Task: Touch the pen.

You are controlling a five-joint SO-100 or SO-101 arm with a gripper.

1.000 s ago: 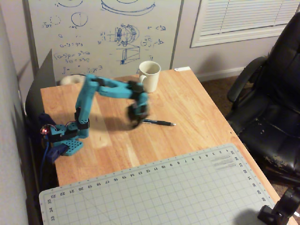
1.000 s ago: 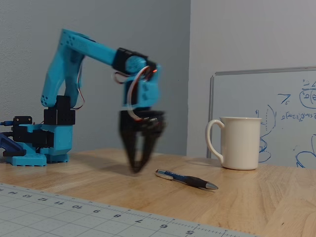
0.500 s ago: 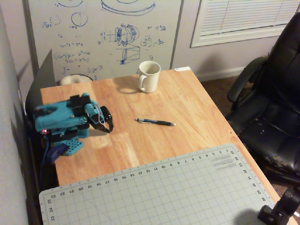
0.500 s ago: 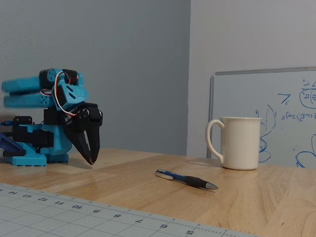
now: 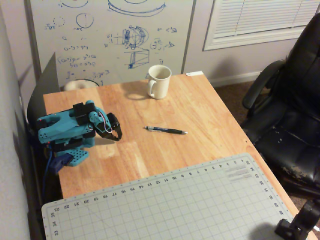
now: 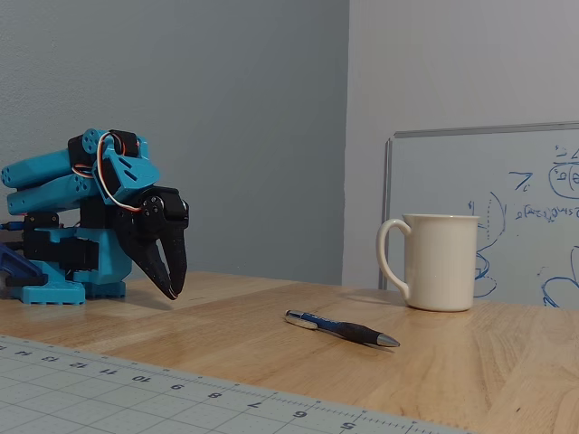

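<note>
Pen (image 5: 166, 130) flat on counter (image 5: 210, 115) before mug (image 5: 159, 81), light, stiff, likely rolls; press mid-barrel; end effector (image 6: 170, 291) apparently closed, empty.

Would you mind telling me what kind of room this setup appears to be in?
Probably a home office or hobby workspace: a whiteboard covered in sketches and formulas, a black office chair, and a wooden table holding a cutting mat and a mug.
</note>
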